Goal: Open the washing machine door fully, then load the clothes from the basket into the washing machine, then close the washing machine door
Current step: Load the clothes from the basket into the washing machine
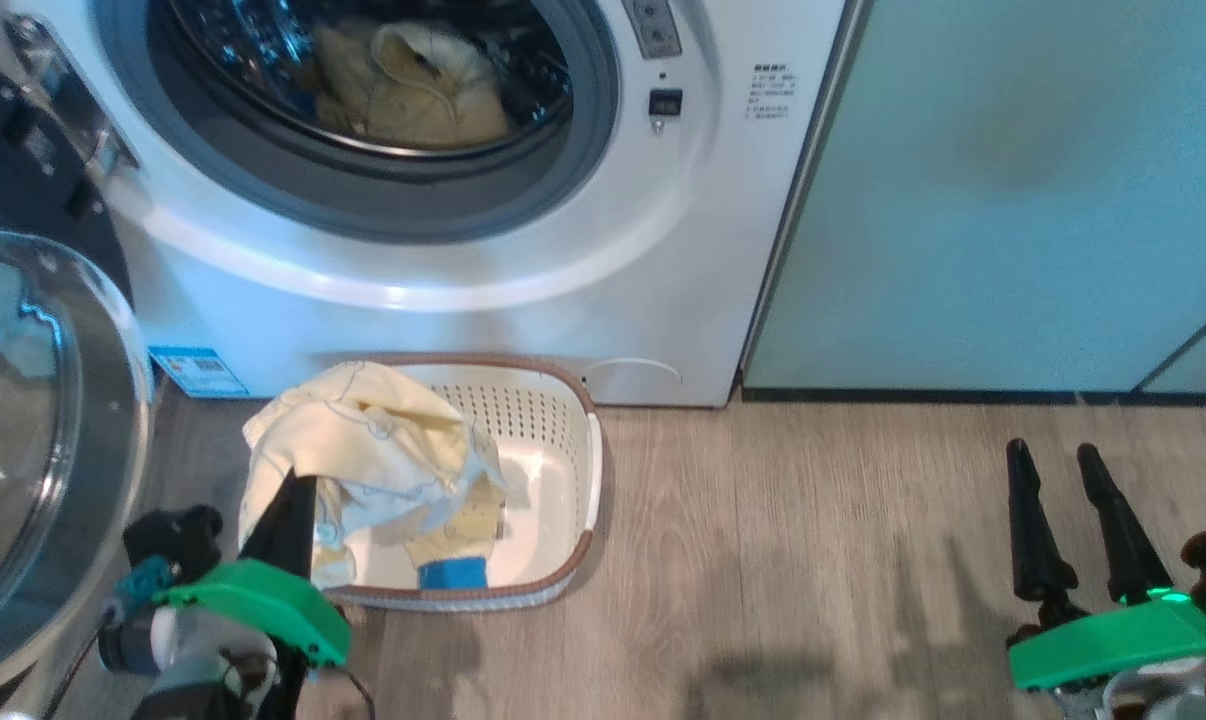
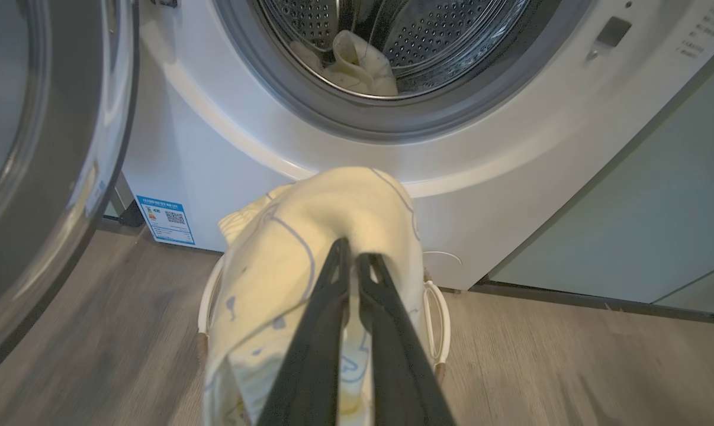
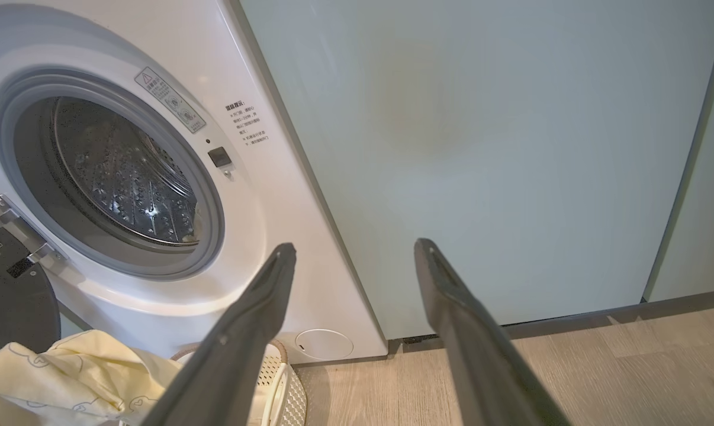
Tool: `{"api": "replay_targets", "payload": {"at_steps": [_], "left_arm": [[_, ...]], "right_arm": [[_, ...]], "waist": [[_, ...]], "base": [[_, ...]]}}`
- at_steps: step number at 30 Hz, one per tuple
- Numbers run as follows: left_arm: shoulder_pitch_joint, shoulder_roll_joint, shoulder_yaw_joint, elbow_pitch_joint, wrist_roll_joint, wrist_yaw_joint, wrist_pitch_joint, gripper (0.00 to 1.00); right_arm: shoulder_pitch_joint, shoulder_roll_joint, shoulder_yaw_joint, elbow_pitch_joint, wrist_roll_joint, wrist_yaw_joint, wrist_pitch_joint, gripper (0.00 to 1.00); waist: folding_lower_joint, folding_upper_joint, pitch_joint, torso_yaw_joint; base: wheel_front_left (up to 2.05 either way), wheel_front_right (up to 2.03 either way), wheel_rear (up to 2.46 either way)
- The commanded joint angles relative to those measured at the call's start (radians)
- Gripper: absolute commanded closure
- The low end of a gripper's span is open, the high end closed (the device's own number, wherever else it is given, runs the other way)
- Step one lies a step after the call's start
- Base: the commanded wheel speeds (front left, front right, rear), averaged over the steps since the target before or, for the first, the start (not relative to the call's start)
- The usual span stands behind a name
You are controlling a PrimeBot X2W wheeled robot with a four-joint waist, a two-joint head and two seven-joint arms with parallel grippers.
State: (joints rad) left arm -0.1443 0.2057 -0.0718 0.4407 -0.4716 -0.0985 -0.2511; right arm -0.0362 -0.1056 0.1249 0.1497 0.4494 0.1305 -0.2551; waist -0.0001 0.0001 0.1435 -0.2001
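The washing machine (image 1: 523,300) stands with its door (image 1: 33,430) swung open to the left. One pale yellow garment (image 1: 413,85) lies in the steel drum (image 2: 428,35). In front on the floor sits the cream basket (image 1: 543,400) holding more clothes (image 1: 363,450), with a blue trim part (image 1: 453,573) at its near end. My left gripper (image 1: 288,490) is shut on the yellow garment (image 2: 286,248), which drapes over its fingertips above the basket's left side. My right gripper (image 1: 1058,460) hangs open and empty over the floor to the right, its fingers (image 3: 274,278) spread wide.
Pale green cabinet doors (image 1: 1013,180) stand right of the washer. Grey wood floor (image 1: 813,560) lies bare between the basket and my right gripper. The open door's glass bowl bulges close beside my left arm. A blue sticker (image 2: 166,220) marks the washer's lower front.
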Motion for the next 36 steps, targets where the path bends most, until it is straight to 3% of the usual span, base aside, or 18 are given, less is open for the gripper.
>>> {"api": "replay_targets", "payload": {"at_steps": [1, 11, 21, 28, 36], "left_arm": [[-0.008, 0.016, 0.046, -0.053, 0.009, 0.01, -0.011, 1.0], [0.134, -0.015, 0.098, -0.215, -0.015, 0.021, -0.011, 1.0], [0.152, -0.015, 0.104, -0.276, -0.057, 0.014, 0.008, 1.0], [0.132, -0.021, 0.11, -0.305, -0.161, -0.01, 0.045, 1.0], [0.046, 0.013, 0.1, -0.324, -0.304, -0.027, 0.144, 1.0]], "right_arm": [[-0.005, -0.021, 0.013, -0.03, -0.004, 0.0, -0.007, 0.0], [0.051, -0.03, -0.003, -0.028, -0.006, 0.0, -0.007, 0.0], [0.061, -0.03, 0.0, -0.035, -0.007, 0.0, -0.007, 0.0], [0.065, -0.028, 0.0, -0.033, -0.007, 0.0, -0.007, 0.0], [0.06, -0.025, 0.005, -0.04, -0.005, 0.0, -0.007, 0.0]], "waist": [[0.0001, -0.0001, -0.029, 0.007], [0.0001, -0.0001, -0.123, 0.028], [0.0001, -0.0001, -0.136, 0.035], [0.0001, -0.0001, -0.136, 0.027], [0.0001, -0.0001, -0.113, 0.006]], "base": [[0.0, 0.0, 0.0], [0.0, 0.0, 0.0], [0.0, 0.0, 0.0], [0.0, 0.0, 0.0], [0.0, 0.0, 0.0]]}}
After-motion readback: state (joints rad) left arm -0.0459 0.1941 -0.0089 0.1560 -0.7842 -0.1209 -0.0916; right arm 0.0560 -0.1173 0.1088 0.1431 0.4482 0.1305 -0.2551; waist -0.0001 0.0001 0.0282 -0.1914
